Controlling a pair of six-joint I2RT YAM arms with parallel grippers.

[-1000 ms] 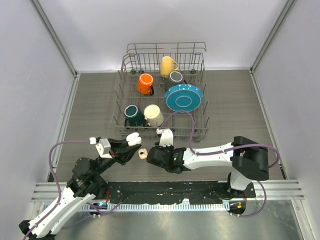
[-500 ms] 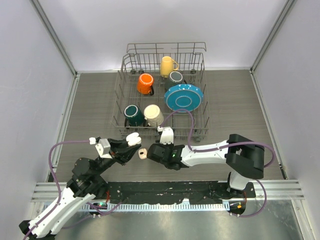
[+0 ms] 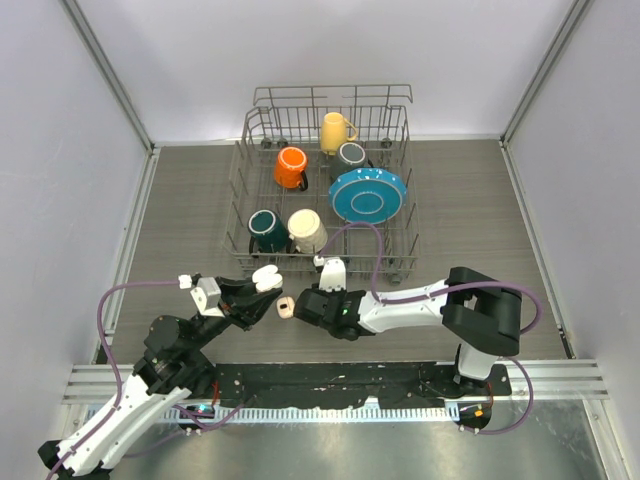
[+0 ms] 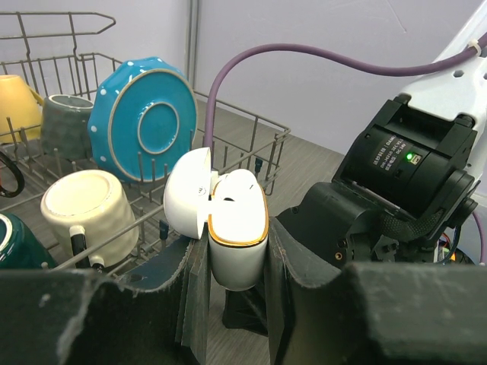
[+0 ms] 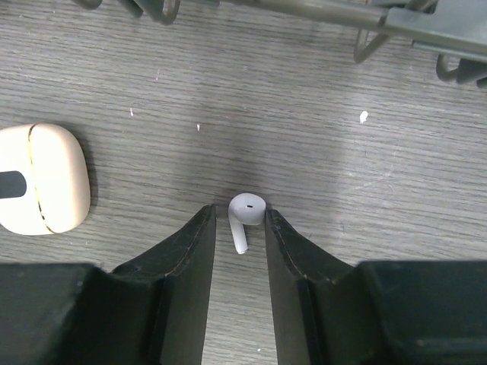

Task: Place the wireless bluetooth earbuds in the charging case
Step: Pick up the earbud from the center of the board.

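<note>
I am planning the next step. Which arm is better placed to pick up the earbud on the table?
Right. The right gripper has its open jaws on either side of the earbud, so it only needs to close. The left gripper is shut on the open case, so it is busy.

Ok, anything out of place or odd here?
Nothing damaged or spilled. One earbud lies loose on the table between the open fingers of the right pincer, and a closed cream case lies beside it while the left pincer holds the open white case.
</note>
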